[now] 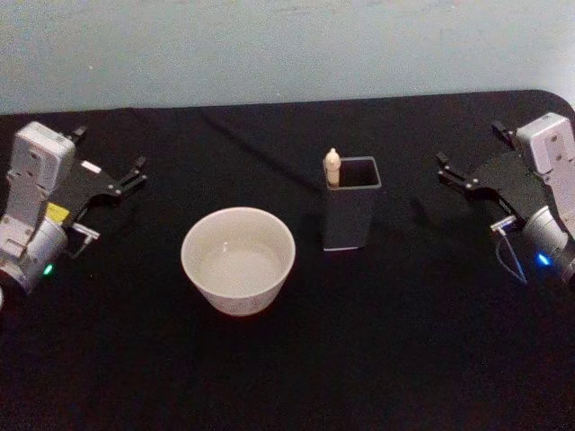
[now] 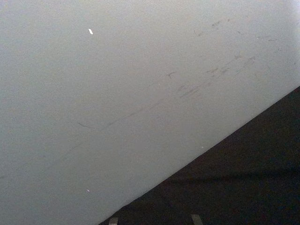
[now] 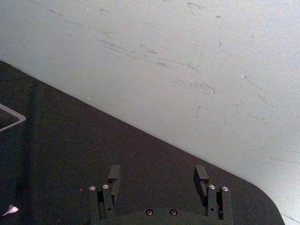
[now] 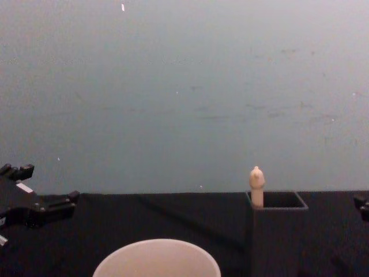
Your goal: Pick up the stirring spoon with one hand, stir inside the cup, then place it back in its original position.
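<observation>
A: Head view, quick pass. Where's the stirring spoon (image 1: 332, 167)?

B: Just right of frame centre, standing in the dark grey square holder (image 1: 350, 215) at the left side of its mouth. Long axis is near vertical, knob end up. The shaft and bowl are hidden inside the holder.

A: Chest view agree?

B: Yes. From the side, the cream knob (image 4: 256, 186) pokes straight up above the holder rim (image 4: 279, 236), lower right of frame.

A: Cup?

B: The cream-white cup (image 1: 238, 260) is at lower centre on the black tablecloth (image 1: 404, 359), beside the holder on its left and apart from it. The head view looks down into it; the chest view catches just the rim (image 4: 157, 259) at the bottom edge.

A: Grippers?

B: The left gripper (image 1: 110, 148) is at the left edge with its jaws spread, holding nothing. The right gripper (image 1: 469, 144) is at the right edge, also spread. The right wrist view confirms it: two fingers (image 3: 114, 174) are set wide apart over the cloth with nothing between them. Both are well away from the spoon.
</observation>
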Controlling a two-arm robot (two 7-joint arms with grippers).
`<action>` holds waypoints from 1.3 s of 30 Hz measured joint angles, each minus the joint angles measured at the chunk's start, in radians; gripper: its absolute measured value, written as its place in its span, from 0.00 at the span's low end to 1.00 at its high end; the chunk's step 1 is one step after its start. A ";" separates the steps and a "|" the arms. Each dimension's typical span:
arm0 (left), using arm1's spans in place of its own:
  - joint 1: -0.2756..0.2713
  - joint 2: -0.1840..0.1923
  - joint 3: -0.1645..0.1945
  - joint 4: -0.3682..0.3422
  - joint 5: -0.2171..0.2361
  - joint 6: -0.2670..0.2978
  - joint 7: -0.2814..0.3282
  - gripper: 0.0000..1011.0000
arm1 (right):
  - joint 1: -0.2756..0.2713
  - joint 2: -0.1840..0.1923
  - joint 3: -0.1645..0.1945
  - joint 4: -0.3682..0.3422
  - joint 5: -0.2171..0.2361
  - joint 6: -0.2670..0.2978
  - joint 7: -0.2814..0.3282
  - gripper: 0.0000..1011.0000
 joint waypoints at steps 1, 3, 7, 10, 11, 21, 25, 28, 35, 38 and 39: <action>0.000 0.000 0.000 0.000 0.000 0.000 0.000 0.99 | 0.000 0.000 0.000 0.000 0.000 0.000 0.000 0.99; 0.000 0.000 0.000 0.000 0.000 0.000 0.000 0.99 | 0.000 0.000 0.000 0.000 0.000 0.000 0.000 0.99; 0.000 0.000 0.000 0.000 0.000 0.000 0.000 0.99 | 0.000 0.000 0.000 0.000 0.000 0.000 0.000 0.99; 0.000 0.000 0.000 0.000 0.000 0.000 0.000 0.99 | 0.000 0.000 0.000 0.000 0.000 0.000 0.000 0.99; 0.000 0.000 0.000 0.000 0.000 0.000 0.000 0.99 | 0.000 0.000 0.000 0.000 0.000 0.000 0.000 0.99; 0.000 0.000 0.000 0.000 0.000 0.000 0.000 0.99 | 0.000 0.000 0.000 0.000 0.000 0.000 0.000 0.99; 0.000 0.000 0.000 0.000 0.000 0.000 0.000 0.99 | 0.000 0.000 0.000 0.000 0.000 0.000 0.000 0.99; 0.000 0.000 0.000 0.000 0.000 0.000 0.000 0.99 | 0.000 0.000 0.000 0.000 0.000 0.000 0.000 0.99; 0.000 0.000 0.000 0.000 0.000 0.000 0.000 0.99 | 0.000 0.000 0.000 0.000 0.000 0.000 0.000 0.99; 0.000 0.000 0.000 0.000 0.000 0.000 0.000 0.99 | 0.000 0.000 0.000 0.000 0.000 0.000 0.000 0.99; 0.000 0.000 0.000 0.000 0.000 0.000 0.000 0.99 | 0.000 0.000 0.000 0.000 0.000 0.000 0.000 0.99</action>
